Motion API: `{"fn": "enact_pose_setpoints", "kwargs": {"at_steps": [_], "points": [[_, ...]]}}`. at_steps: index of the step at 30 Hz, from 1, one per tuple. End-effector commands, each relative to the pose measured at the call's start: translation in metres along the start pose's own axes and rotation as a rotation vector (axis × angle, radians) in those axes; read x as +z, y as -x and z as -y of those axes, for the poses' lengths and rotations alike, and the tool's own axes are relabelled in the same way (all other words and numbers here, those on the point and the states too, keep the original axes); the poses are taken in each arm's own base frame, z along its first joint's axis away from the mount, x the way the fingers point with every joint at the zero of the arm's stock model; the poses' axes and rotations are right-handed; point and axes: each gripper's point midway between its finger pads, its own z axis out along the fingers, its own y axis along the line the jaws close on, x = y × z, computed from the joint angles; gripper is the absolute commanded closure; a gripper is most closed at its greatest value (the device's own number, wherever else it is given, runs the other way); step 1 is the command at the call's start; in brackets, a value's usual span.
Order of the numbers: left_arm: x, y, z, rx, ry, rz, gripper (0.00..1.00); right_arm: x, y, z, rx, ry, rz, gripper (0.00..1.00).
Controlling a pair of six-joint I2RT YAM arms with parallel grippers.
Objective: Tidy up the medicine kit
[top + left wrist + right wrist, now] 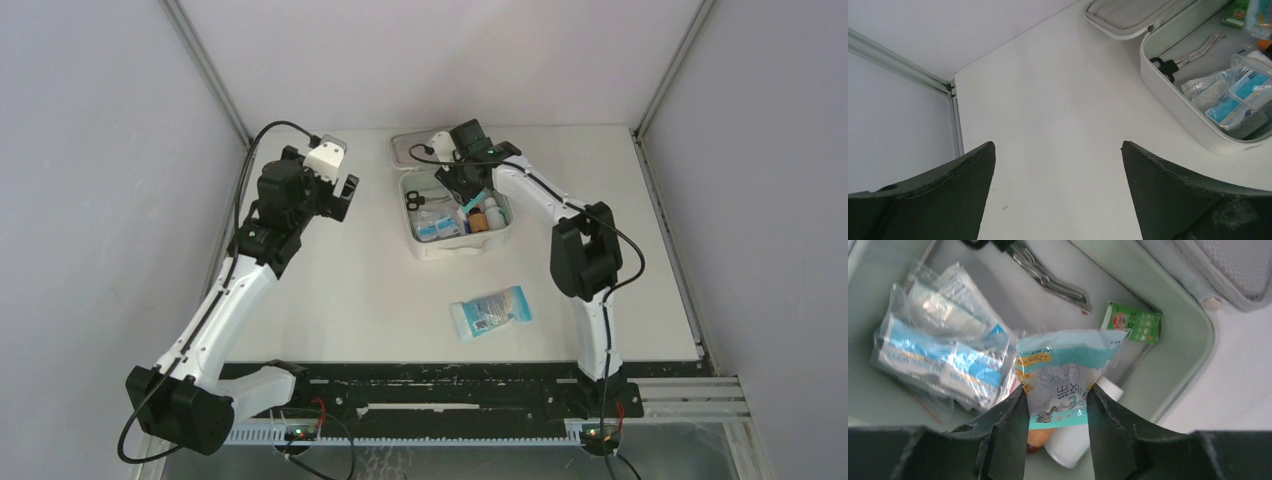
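Note:
The medicine kit (428, 248), a white square soft case, lies open at the back centre of the table with its lid (408, 148) folded back. It also shows in the left wrist view (1173, 102) and the right wrist view (1193, 330). My right gripper (1055, 400) hangs over the kit's inside, shut on a teal and clear packet (1068, 365). Scissors (1048, 277), blue-and-white packets (943, 355), a green box (1133, 320) and a white bottle (1073, 445) lie in the kit. My left gripper (1058, 150) is open and empty over bare table left of the kit.
A second blue-and-white packet (490, 311) lies on the table in front of the kit. Grey walls and a metal corner rail (923, 75) enclose the table at the left and back.

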Motion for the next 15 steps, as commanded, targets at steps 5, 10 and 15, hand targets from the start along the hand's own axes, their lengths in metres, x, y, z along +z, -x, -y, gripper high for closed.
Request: {"fn": "enact_pose_setpoints", "kwargs": {"at_steps": [5,10,15], "points": [[-0.002,0.006,-0.006,-0.025,0.026,0.044,0.00,0.024,0.037,0.004,0.078,-0.065,0.053,0.59],[0.000,0.005,-0.006,-0.026,0.028,0.039,0.00,0.040,0.038,0.004,0.093,-0.078,0.043,0.58],[-0.001,0.004,-0.007,-0.027,0.037,0.041,0.00,0.054,0.042,0.003,0.113,-0.076,0.048,0.57]]}}
